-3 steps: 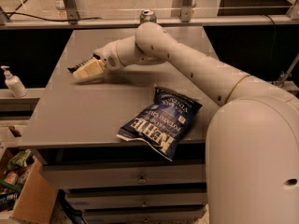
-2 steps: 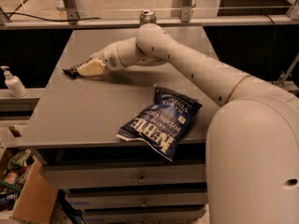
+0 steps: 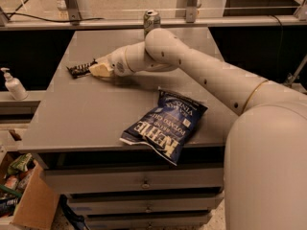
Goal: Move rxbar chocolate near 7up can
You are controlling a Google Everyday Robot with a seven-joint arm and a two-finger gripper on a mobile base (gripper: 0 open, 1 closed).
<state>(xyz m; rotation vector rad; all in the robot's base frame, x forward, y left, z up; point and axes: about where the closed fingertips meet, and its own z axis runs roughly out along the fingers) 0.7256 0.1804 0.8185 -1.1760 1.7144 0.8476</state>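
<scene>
The rxbar chocolate [image 3: 78, 70], a small black bar, is at the left part of the grey table [image 3: 86, 114], with its right end between my fingers. My gripper [image 3: 97, 69] is at that end and looks shut on the bar, which lies on the table top. The 7up can [image 3: 151, 19] stands upright at the table's far edge, behind my arm and well to the right of the bar.
A large blue chip bag [image 3: 165, 126] lies at the front right of the table, overhanging the edge. A white pump bottle [image 3: 13, 84] stands on a ledge to the left. A cardboard box [image 3: 24, 195] is on the floor at lower left. Drawers are below the table.
My gripper has shifted slightly right and more of the black bar now shows left of the fingers. The can and chip bag have not moved.
</scene>
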